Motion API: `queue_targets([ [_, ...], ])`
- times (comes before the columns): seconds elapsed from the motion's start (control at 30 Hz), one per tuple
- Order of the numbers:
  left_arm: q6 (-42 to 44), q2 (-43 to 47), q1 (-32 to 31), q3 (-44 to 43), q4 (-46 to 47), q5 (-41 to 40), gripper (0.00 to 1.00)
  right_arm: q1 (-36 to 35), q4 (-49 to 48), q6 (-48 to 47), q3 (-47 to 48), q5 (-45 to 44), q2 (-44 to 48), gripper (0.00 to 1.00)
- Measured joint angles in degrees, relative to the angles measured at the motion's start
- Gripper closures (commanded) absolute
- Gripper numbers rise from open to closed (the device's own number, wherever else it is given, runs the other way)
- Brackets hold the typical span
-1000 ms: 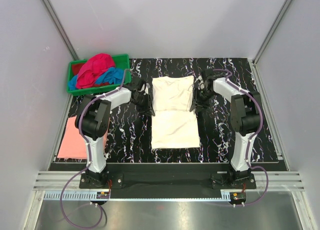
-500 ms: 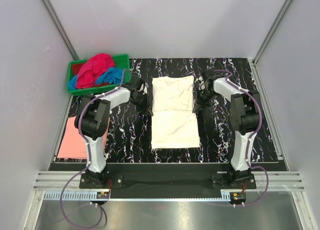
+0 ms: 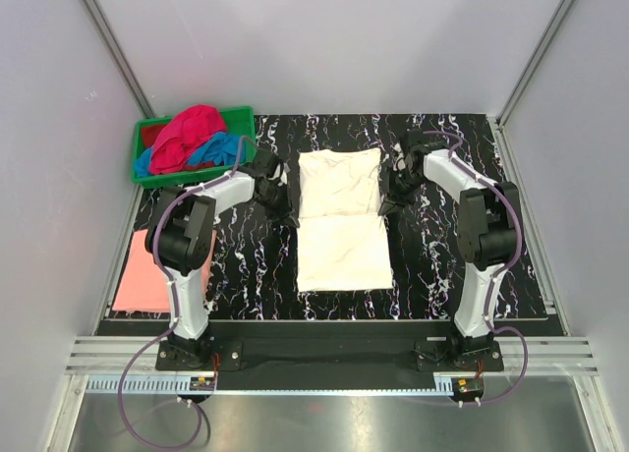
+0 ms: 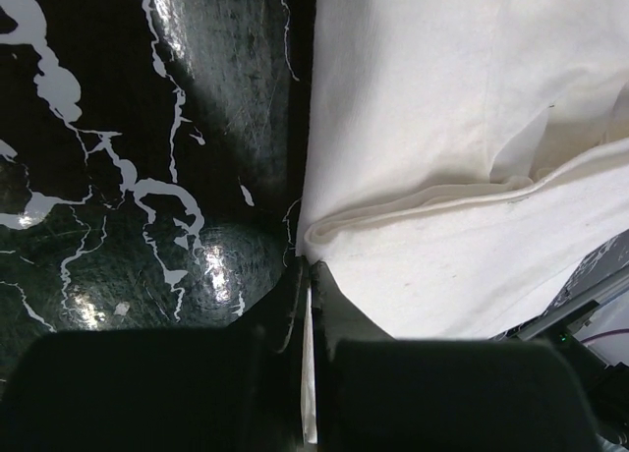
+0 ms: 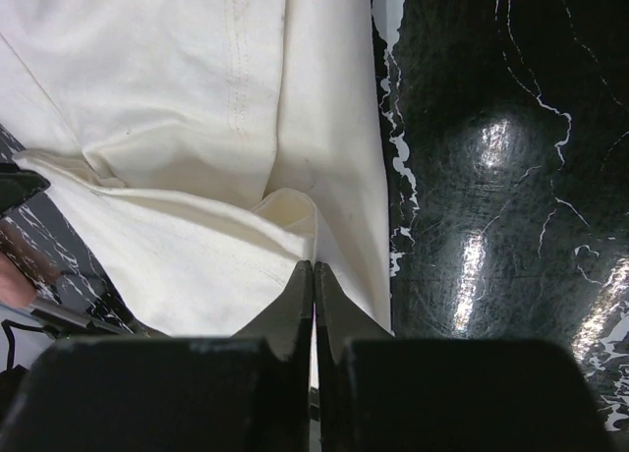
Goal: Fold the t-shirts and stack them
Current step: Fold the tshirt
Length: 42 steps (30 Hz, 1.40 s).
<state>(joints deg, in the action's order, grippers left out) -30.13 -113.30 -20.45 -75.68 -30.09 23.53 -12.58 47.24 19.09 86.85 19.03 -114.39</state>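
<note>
Where the shirt is: cream t-shirt (image 3: 341, 221) lies flat in the middle of the table (image 3: 344, 128), running from far to near, with a crease across it about halfway.

My left gripper (image 4: 307, 275): pinched fully closed on the shirt's left edge, right at that crease. There's a sliver of cream cloth between the fingers.

My right gripper (image 5: 314, 275): same deal on the right edge, clamped tight with the hem nipped in the tips.

How it looks: off-white, already narrowed to a long rectangle, sleeves tucked out of sight. There's a stitched seam on the far half and soft wrinkles bunching up where I've got hold.

How it'll handle: light and floppy, no stiffness at all, so I reckon it'll sag between my two pinches and drag on the glossy tabletop if I go low. Layers could slip apart too.

Where to grab: the outer edges, both sides at once and level with each other. I'd want every layer in the pinch, and I can't tell if I've got them all.

Others: salmon-pink t-shirt (image 3: 147, 270) sits folded by the table's left edge, near corner. The magenta t-shirt (image 3: 187, 133) and blue t-shirt (image 3: 211, 149) are heaped in the green crate (image 3: 162, 178) at the far left corner, not folded yet.
</note>
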Motion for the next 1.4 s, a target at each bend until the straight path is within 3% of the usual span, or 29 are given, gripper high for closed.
queue_targets([
  [0.27, -0.4, 0.1, 0.2, 0.2, 0.2, -0.1, 1.00, 0.0, 0.0, -0.3, 3.2, -1.8, -4.3, 1.00],
  [0.3, -0.4, 0.1, 0.2, 0.0, 0.1, -0.1, 0.96, 0.0, 0.0, -0.5, 3.9, -2.1, -5.6, 1.00],
  [0.33, -0.3, 0.0, 0.2, -0.1, 0.1, -0.2, 0.80, 0.0, 0.0, -0.6, 4.4, -2.2, -6.7, 1.00],
  [0.37, -0.3, 0.0, 0.2, -0.5, -0.2, -0.3, 0.71, 0.0, 0.2, -0.9, 4.7, -2.4, -7.6, 0.90],
  [0.4, 0.3, 0.0, 0.2, -0.6, -0.3, -0.4, 0.66, 0.0, 0.3, -1.0, 4.9, -2.6, -8.2, 0.90],
  [0.43, 0.3, 0.0, 0.2, -0.9, -0.6, -0.7, 0.61, 0.0, 0.5, -1.4, 4.9, -3.1, -8.5, 0.79],
  [0.47, 0.7, 0.0, 0.3, -1.3, -0.9, -1.0, 0.53, 0.0, 1.0, -1.4, 4.9, -3.4, -8.5, 0.74],
  [0.6, 2.3, 1.6, 0.4, -1.9, -3.0, -3.1, 0.44, 0.0, 2.6, -3.0, 5.0, -5.7, -7.1, 0.57],
  [0.77, 4.5, 11.2, 0.3, 0.5, -5.0, -3.8, 0.45, 0.1, 3.5, -4.3, -1.9, -6.8, 3.0, 0.54],
  [0.8, 4.7, 14.3, 0.2, 2.5, -4.9, -3.5, 0.54, 0.2, 3.7, -4.2, -4.3, -6.1, 6.1, 0.57],
  [0.83, 4.4, 16.9, -0.1, 4.6, -4.7, -2.9, 0.58, 0.2, 3.6, -4.1, -7.1, -5.6, 9.2, 0.61],
  [0.97, 1.7, 26.8, -5.2, 17.2, -0.5, 0.5, 0.63, 0.2, 0.7, -1.6, -18.7, 0.2, 19.5, 0.72],
  [1.17, -5.4, 25.6, -14.9, 27.6, 6.0, 3.9, 0.64, -3.4, -5.8, 3.7, -31.2, 8.1, 21.6, 0.73],
  [1.4, -7.5, 22.0, -13.6, 30.7, 10.6, 1.8, 0.67, -5.0, -10.9, 7.4, -36.3, 8.3, 18.3, 0.69],
])
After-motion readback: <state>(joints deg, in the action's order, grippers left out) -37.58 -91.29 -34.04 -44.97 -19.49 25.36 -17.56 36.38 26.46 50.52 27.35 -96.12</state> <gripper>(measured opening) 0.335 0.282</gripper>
